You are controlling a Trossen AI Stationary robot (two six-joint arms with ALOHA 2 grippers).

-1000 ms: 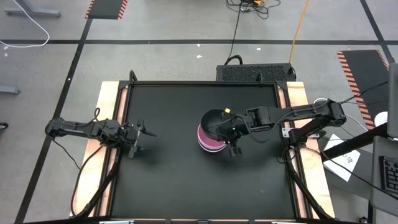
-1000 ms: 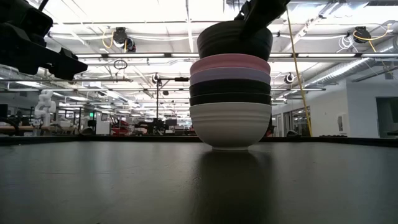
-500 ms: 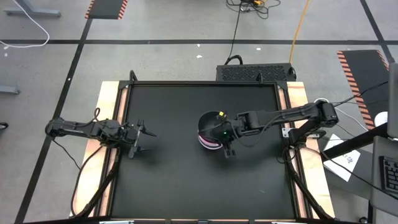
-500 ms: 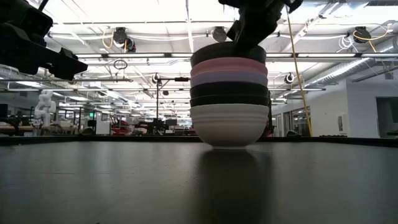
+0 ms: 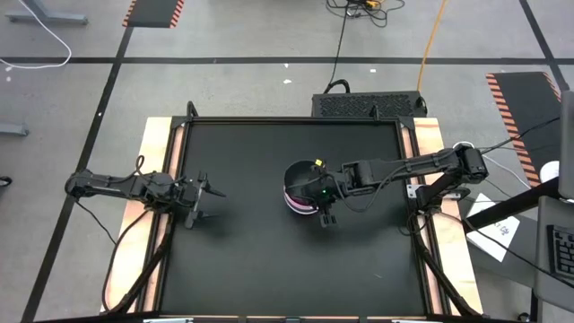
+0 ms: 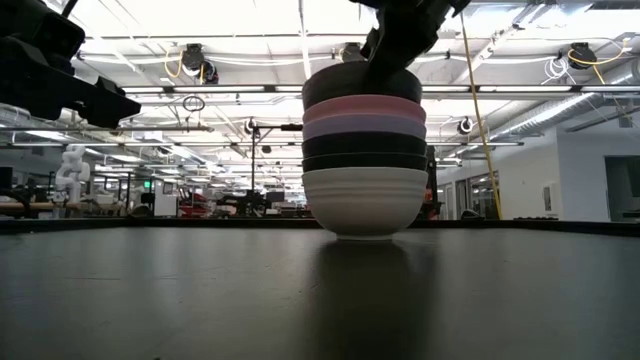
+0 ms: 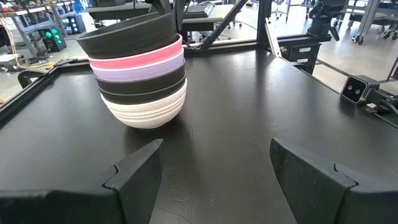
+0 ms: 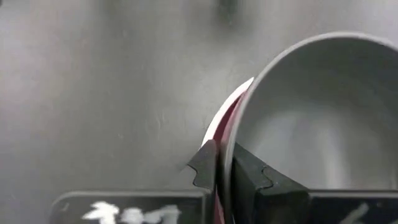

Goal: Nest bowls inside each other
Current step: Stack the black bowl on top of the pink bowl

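A stack of nested bowls (image 5: 301, 193) stands on its white bottom bowl (image 6: 365, 200) right of the table's middle. Above the white one come black (image 6: 365, 150), lavender (image 6: 365, 126) and pink (image 6: 365, 105) bowls, and a black bowl (image 6: 362, 84) sits on top, inside the pink one. My right gripper (image 8: 225, 165) reaches in from the table's right and is shut on that top bowl. Near the table's left edge my left gripper (image 7: 214, 149) hangs open above the table, pointing at the stack, with nothing between its fingers. My right gripper pinches the top black bowl's rim (image 8: 239, 106) on the side toward the table's right. One finger (image 8: 249, 177) is inside the bowl and the other (image 8: 207, 163) is outside, next to the pink rim. The fingers slant down from the right. The bowl rests in the pink bowl, open side up.
The black table top (image 5: 269, 260) lies bare around the stack, inside a raised frame (image 5: 291, 121) with wooden side strips. A dark box (image 5: 368, 105) stands just beyond the far edge. My left arm reaches in across the left edge.
My right gripper has gone down and a little toward the table's left edge with the black bowl. The bowl hung above the stack, off toward the far side; now it sits inside the pink bowl on top of the stack.
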